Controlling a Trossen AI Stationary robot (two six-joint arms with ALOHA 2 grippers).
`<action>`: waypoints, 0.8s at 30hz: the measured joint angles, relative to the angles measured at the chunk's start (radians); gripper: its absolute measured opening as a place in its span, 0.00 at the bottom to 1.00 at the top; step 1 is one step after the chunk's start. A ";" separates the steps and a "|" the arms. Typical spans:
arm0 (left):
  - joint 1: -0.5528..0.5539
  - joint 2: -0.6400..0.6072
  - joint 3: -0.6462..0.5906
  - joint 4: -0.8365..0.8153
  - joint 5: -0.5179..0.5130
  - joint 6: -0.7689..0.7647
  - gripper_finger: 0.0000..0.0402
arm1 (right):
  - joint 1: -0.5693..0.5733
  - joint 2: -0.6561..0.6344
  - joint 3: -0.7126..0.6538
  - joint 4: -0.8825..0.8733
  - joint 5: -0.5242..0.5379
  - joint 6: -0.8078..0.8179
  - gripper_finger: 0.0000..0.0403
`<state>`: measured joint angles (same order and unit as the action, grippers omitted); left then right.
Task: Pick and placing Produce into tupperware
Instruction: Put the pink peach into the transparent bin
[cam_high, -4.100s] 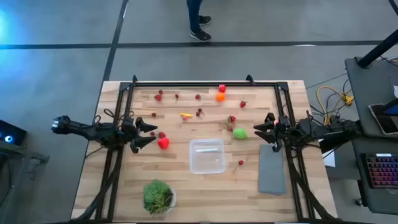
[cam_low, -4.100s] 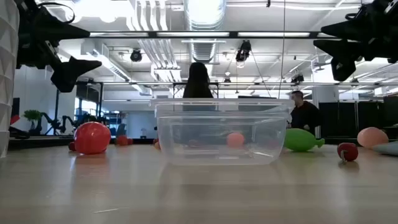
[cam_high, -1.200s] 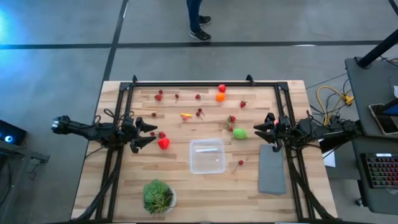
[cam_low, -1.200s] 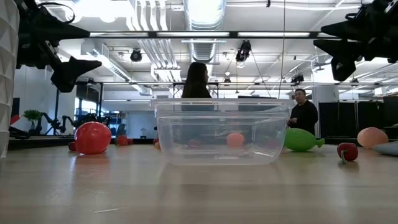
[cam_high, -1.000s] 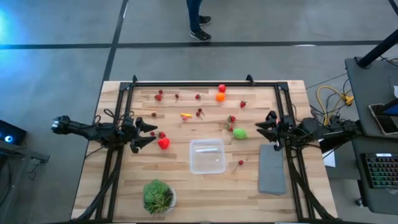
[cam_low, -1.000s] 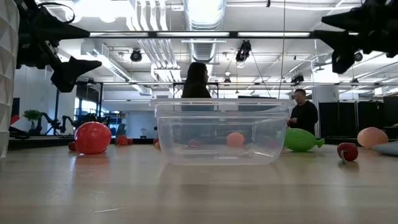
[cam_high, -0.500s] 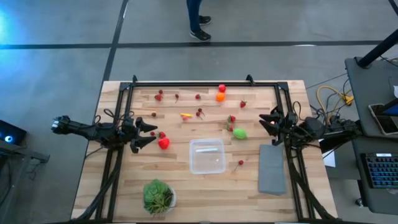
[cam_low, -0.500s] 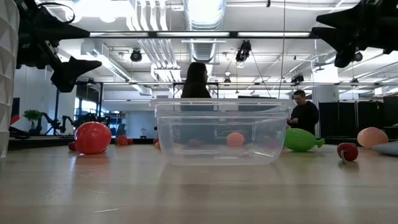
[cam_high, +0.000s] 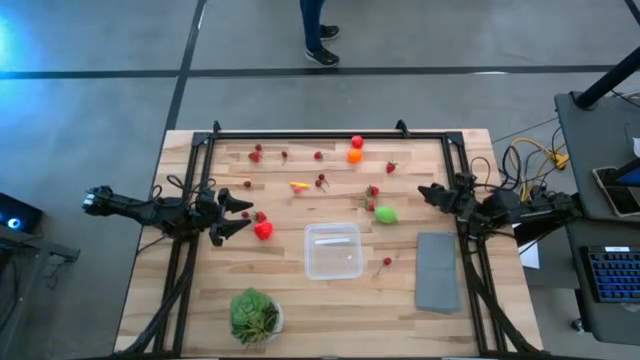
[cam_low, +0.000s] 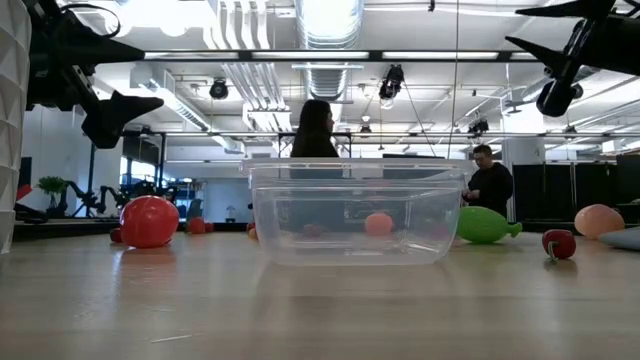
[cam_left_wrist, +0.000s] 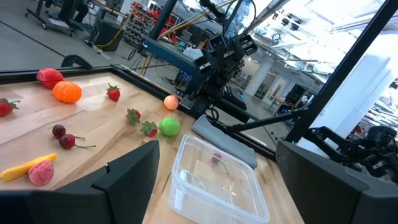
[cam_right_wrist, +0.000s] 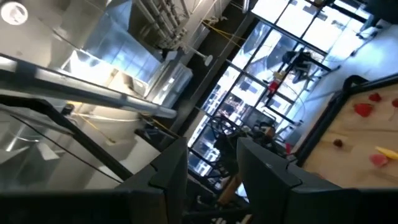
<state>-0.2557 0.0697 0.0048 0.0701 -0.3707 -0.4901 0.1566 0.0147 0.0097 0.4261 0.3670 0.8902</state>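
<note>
The clear tupperware (cam_high: 333, 250) sits near the table's middle, also seen in the low view (cam_low: 355, 212) and the left wrist view (cam_left_wrist: 214, 177). Produce lies scattered around it: a red piece (cam_high: 263, 230), a lime-green piece (cam_high: 385, 213), an orange one (cam_high: 354, 155), a yellow one (cam_high: 299, 185), and several cherries and berries. My left gripper (cam_high: 242, 215) hovers open at the left, just beside the red piece. My right gripper (cam_high: 428, 191) hangs open high over the right side (cam_low: 535, 55), tipped upward, touching nothing.
A flat grey slab (cam_high: 437, 272) lies right of the tupperware. A leafy plant in a white bowl (cam_high: 255, 315) stands near the front edge. Black frame rails (cam_high: 320, 133) run along the far edge and both sides. A person (cam_high: 318, 30) stands beyond the far edge.
My right gripper has risen and tipped its fingers upward while drifting a little toward the far edge; its wrist camera now looks at the ceiling. The left arm and all the produce have stayed put.
</note>
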 joint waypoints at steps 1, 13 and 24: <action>0.000 0.000 0.000 0.000 0.000 0.000 0.77 | 0.000 0.000 0.000 0.004 0.000 0.000 0.33; 0.000 0.000 0.000 0.034 -0.006 0.000 0.77 | 0.000 0.000 0.000 0.054 0.218 -0.077 0.33; 0.000 0.000 0.000 0.322 -0.008 -0.186 0.77 | 0.000 0.065 0.100 0.221 0.345 -0.314 0.33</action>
<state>-0.2558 0.0692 0.0048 0.3918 -0.3791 -0.6758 0.1562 0.0798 0.1099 0.6475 0.7115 0.5759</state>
